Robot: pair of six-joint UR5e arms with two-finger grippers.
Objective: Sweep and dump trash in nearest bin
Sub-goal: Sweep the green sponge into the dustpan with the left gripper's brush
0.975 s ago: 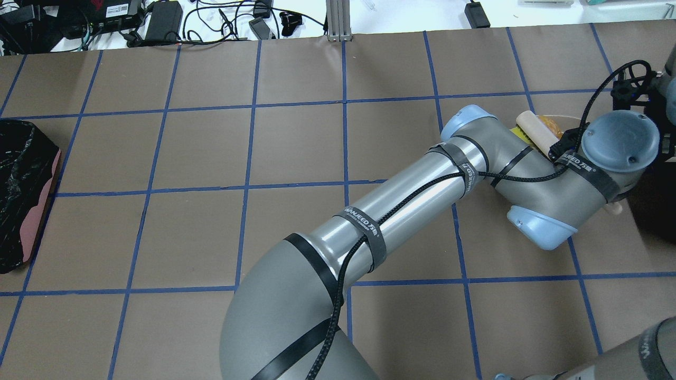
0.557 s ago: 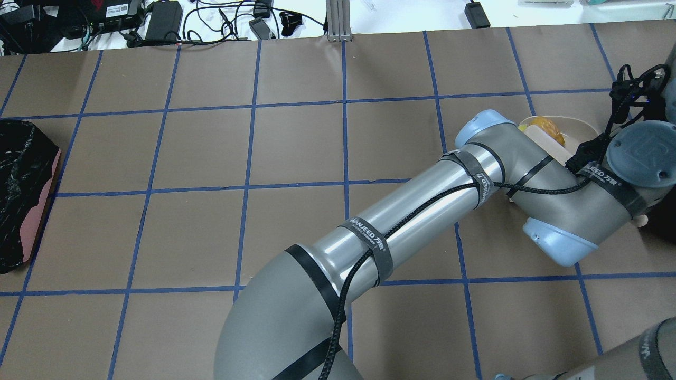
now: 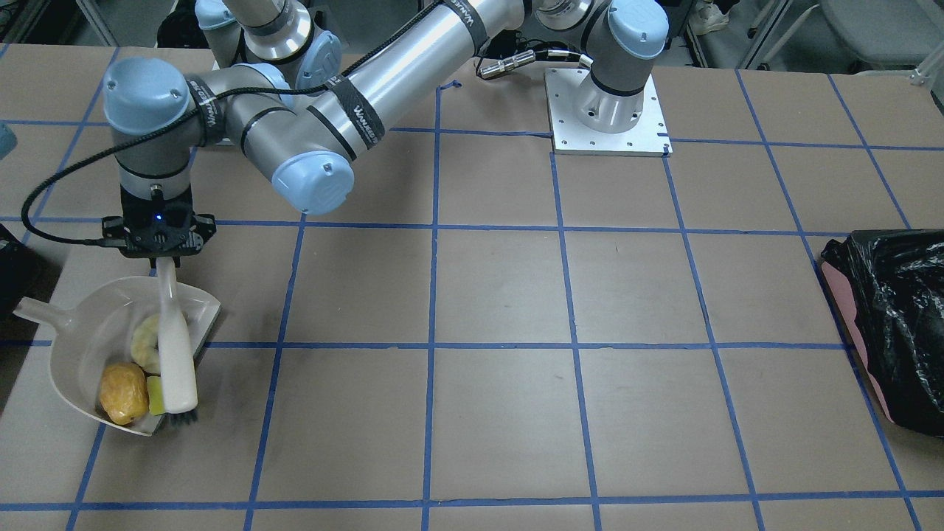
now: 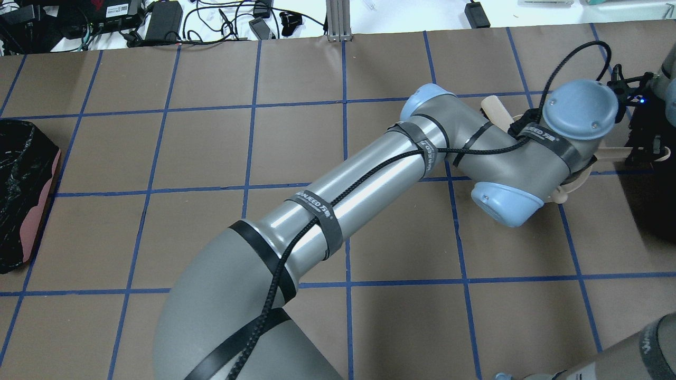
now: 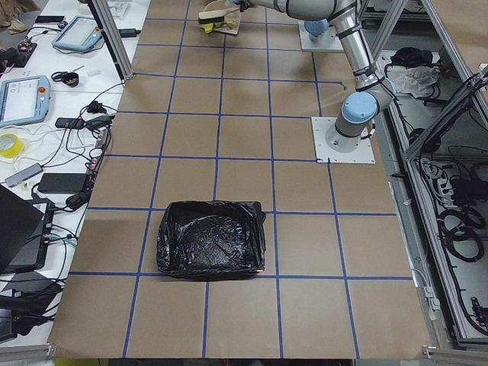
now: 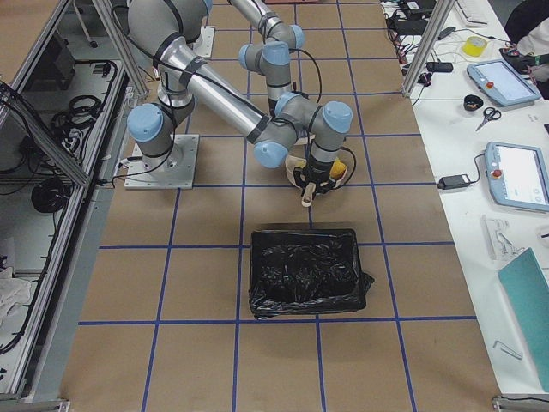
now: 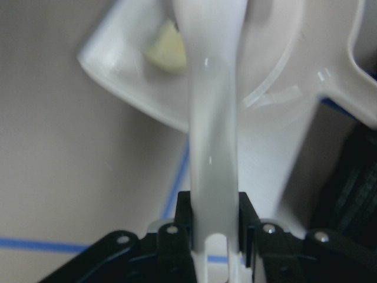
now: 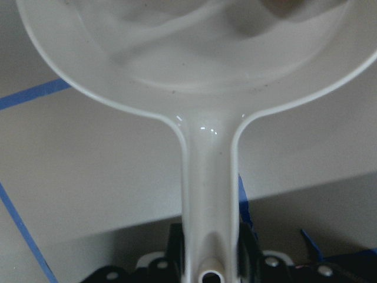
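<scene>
Yellow-brown lump (image 3: 123, 402), pale crescent slice (image 3: 144, 344), green-yellow sponge piece (image 3: 155, 396), all inside white dustpan (image 3: 92, 332).

I count three trash pieces (image 3: 123, 400), one half hidden and maybe a sponge, one dustpan (image 3: 81, 332), one brush (image 3: 177, 361), two bins (image 3: 896, 324).

The light is bright and even and comes from above. The table (image 3: 501, 295) carries only soft, pale shadows under the left arm (image 3: 413, 51), whose metal tube has a long white stripe of glare. The desk (image 4: 401, 13) behind the table is washed out to white. The black bin (image 3: 900, 310) shows small glints. Only the left wrist view is unsharp: the brush handle (image 7: 212, 118), blurred, and the dustpan handle (image 8: 209, 194) lie close to the lens, with small bright spots.
</scene>
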